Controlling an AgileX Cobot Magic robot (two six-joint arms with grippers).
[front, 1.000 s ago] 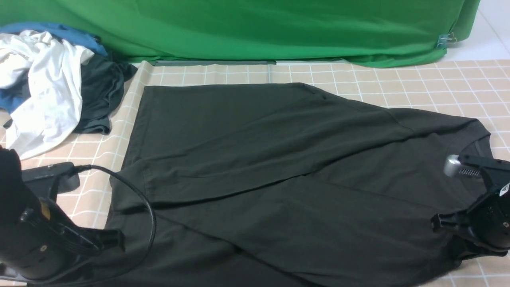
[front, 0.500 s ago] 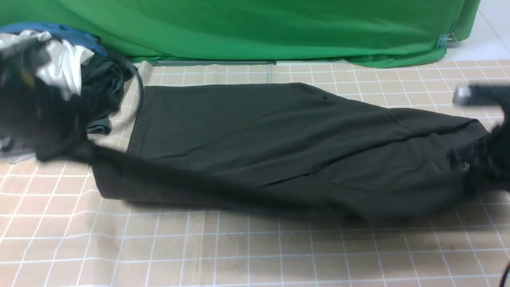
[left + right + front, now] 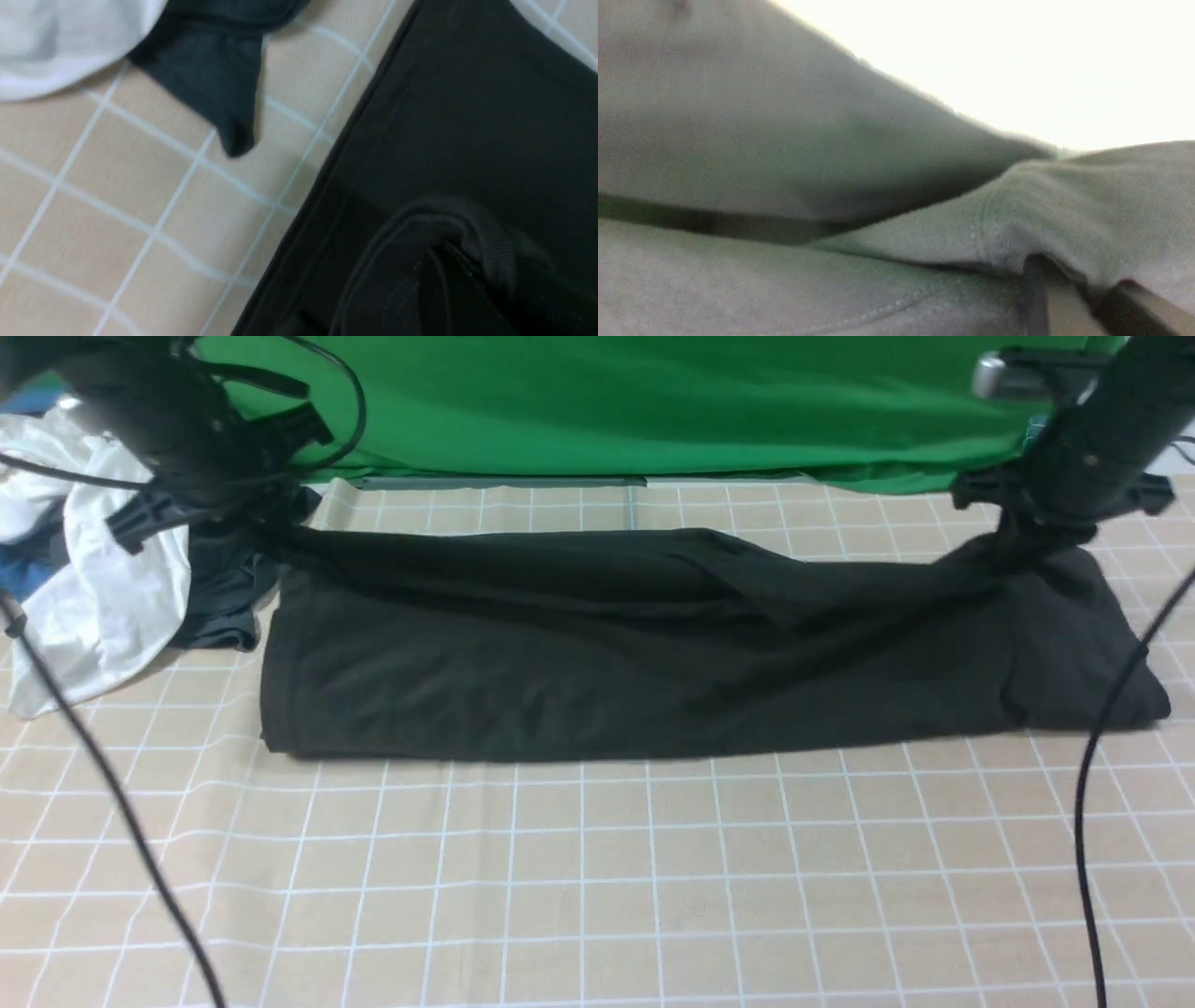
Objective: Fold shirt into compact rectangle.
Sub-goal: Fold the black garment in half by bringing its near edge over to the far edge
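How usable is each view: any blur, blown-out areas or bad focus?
Front view: evenly lit, the shirt fairly sharp, a soft shadow under its near edge, no glare. Left wrist view: mildly blurred, the white garment nearly washed out. Right wrist view: too close, the shirt out of focus and greyish, the background blown to white.

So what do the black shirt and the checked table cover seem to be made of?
The shirt looks like a soft matte knit, perhaps cotton: it drapes in loose folds, and the left wrist view shows a ribbed edge. The cover is a thin beige gridded sheet with faint creases; cloth or vinyl, unclear.
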